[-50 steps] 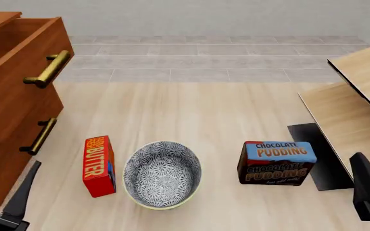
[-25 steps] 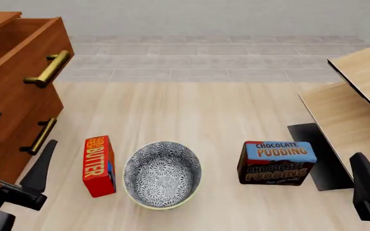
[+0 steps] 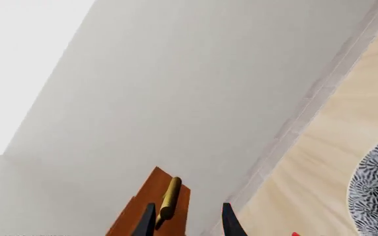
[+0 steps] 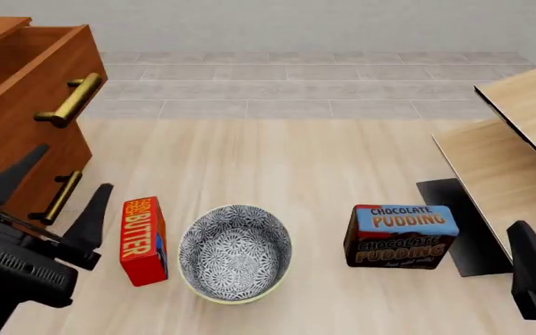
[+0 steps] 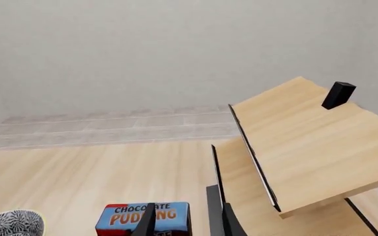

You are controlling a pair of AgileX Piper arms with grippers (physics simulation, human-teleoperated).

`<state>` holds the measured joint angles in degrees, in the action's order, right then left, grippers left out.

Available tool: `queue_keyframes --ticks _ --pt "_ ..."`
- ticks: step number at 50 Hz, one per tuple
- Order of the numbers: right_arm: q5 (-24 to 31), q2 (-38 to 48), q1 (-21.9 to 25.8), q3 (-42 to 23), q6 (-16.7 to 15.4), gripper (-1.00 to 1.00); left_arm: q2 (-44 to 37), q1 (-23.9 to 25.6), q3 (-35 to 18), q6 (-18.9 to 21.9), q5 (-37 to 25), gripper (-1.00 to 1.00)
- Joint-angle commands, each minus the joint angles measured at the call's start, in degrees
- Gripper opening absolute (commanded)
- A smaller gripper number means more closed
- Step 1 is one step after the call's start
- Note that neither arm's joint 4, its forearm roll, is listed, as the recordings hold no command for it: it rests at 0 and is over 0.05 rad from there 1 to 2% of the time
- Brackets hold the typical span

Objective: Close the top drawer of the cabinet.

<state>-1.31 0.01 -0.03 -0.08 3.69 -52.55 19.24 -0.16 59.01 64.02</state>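
One open drawer, the top drawer [image 4: 35,91], is seen at the upper left of the cabinet [image 4: 12,209]. With fingers held apart, the left gripper [image 4: 49,202] is positioned below it; a push on its front panel is judged needed next.

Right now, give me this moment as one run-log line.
top drawer: open | left hand: open, empty, short of handle | right hand: idle
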Motion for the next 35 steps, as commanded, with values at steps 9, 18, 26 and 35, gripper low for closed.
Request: queue_keyframes --ticks 9,18,26,35 --pt "-0.1 0.0 -0.2 -0.1 0.1 1.00 -11.5 -3.6 -3.7 3.6 5.8 1.00" --pt "-0.1 0.0 -0.3 -0.1 0.4 1.00 -13.1 -4.6 -5.5 5.7 5.9 1.00" --pt "-0.2 0.0 -0.2 -0.2 0.4 1.00 -15.6 -5.1 -7.9 7.7 5.9 1.00" --pt "-0.1 0.0 -0.3 -0.3 0.6 1.00 -17.4 -5.6 -9.2 8.0 5.9 1.00"
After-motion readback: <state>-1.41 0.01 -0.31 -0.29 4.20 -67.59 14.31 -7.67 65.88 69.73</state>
